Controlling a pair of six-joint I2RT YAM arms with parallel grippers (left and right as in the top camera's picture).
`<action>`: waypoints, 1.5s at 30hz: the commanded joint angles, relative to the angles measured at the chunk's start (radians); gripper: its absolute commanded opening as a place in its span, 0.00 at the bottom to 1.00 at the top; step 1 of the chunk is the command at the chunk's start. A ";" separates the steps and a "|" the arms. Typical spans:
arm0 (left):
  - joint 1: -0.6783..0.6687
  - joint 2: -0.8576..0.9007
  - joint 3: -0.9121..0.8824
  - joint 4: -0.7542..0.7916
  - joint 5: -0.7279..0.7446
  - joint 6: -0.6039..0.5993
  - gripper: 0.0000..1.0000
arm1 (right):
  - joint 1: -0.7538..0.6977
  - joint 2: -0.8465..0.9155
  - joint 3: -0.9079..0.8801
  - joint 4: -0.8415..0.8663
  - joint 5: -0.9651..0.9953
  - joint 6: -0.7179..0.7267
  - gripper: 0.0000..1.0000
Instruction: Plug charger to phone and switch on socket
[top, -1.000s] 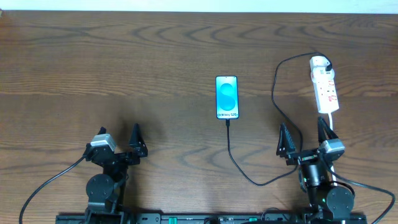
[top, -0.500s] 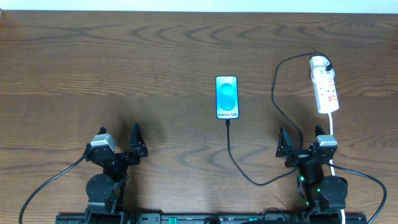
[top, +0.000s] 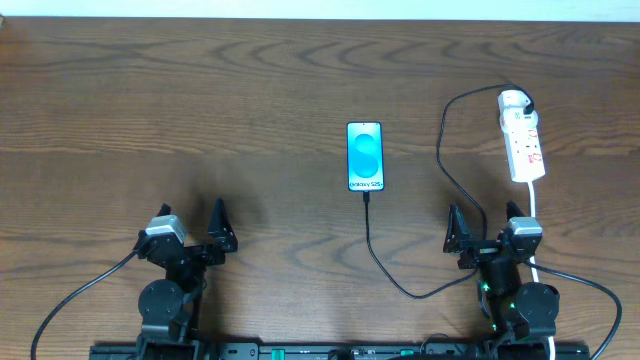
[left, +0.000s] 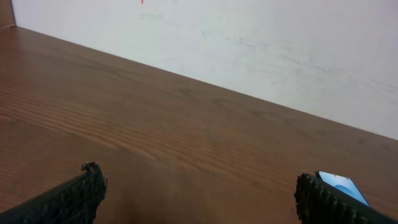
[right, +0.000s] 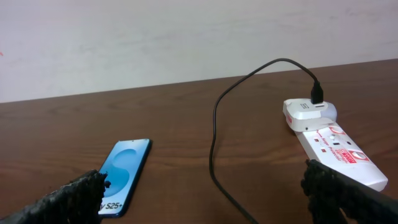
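Overhead, we see the socket (top: 522, 140) at the far right of the counter (top: 200, 100), its long axis running away from us, ahead of the right hand (top: 486, 230), spread apart and empty; the left hand (top: 188, 232), likewise apart, sits well to the left of the phone (top: 365, 157).

The table (top: 200, 100) under me is dark brown wood with long, wavy grain running across its width. It fills nearly the whole overhead view. Behind its far edge rises a plain white wall (left: 261, 43). From my left wrist I see faint grey smudges on that wall and a tiny red mark (left: 142, 1) at the very top. The light is soft and even, leaving a dull sheen on the wood.
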 joint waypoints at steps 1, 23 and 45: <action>-0.003 -0.001 -0.024 -0.028 -0.018 0.013 0.99 | 0.002 -0.005 -0.002 -0.003 -0.005 0.010 0.99; 0.032 -0.009 -0.024 -0.031 0.006 0.013 0.99 | 0.002 -0.005 -0.002 -0.003 -0.005 0.010 0.99; 0.082 -0.008 -0.024 -0.034 0.035 0.055 0.99 | 0.002 -0.005 -0.002 -0.004 -0.005 0.010 0.99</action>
